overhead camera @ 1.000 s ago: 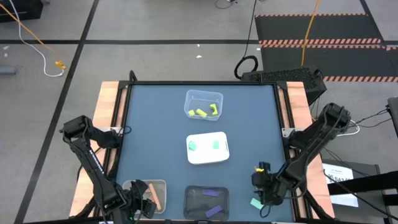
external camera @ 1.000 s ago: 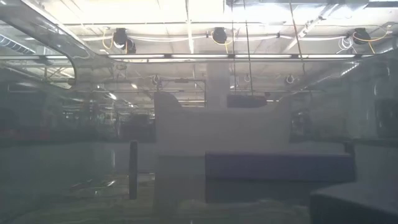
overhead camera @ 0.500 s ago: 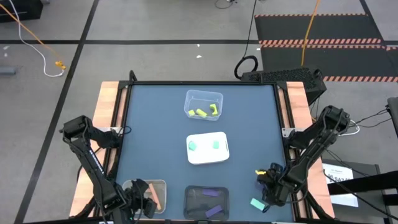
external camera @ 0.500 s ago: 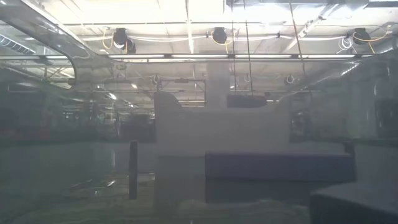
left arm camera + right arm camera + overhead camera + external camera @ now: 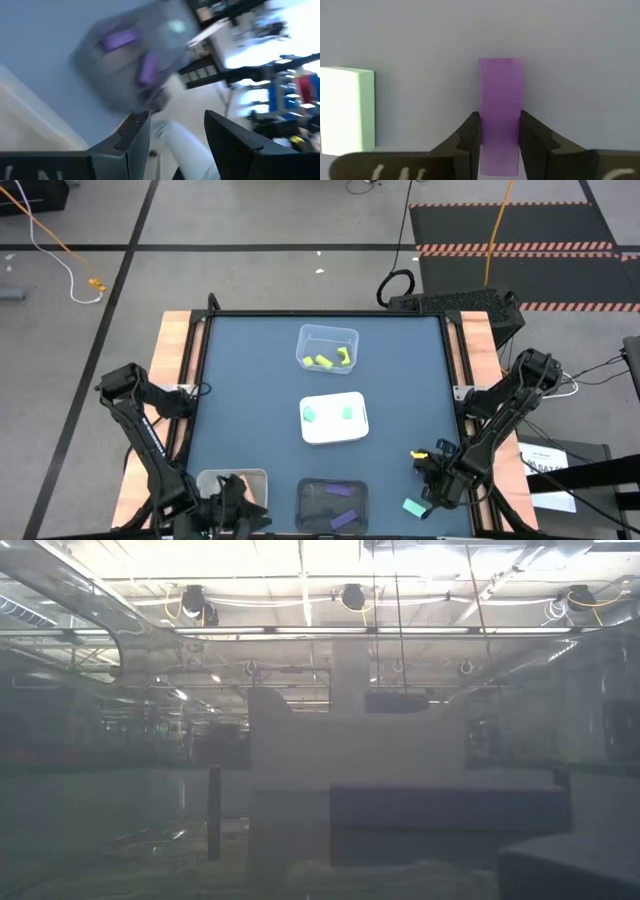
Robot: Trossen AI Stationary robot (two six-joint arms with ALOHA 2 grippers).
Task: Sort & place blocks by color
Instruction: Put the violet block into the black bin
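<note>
My right gripper (image 5: pixel 500 135) is low at the table's near right and is shut on a purple bar (image 5: pixel 501 85). In the high view my right gripper (image 5: pixel 433 482) hides that bar. A teal block (image 5: pixel 414 507) lies on the table just beside it, and the right wrist view shows this teal block (image 5: pixel 347 110) too. My left gripper (image 5: pixel 175 135) stands open with nothing between its fingers. It hangs at the near left by a clear tray (image 5: pixel 232 478). Other blocks lie in trays. My right gripper pinches the purple bar by its two long sides (image 5: pixel 501 131), near the middle of its length, between the two fingers. One end of the bar sticks out ahead of the fingertips. Whether the bar is lifted, I cannot tell.
A clear tray (image 5: pixel 345 338) at the far middle holds yellow-green blocks (image 5: pixel 320 361). A white tray (image 5: pixel 334 432) in the middle holds two teal blocks (image 5: pixel 310 414). A black tray (image 5: pixel 310 502) at the near edge holds purple blocks (image 5: pixel 340 492). Wooden rails edge the table.
My right gripper has shifted slightly toward the table's right edge, beside the teal block. My left gripper has swung toward the black tray at the near edge.
</note>
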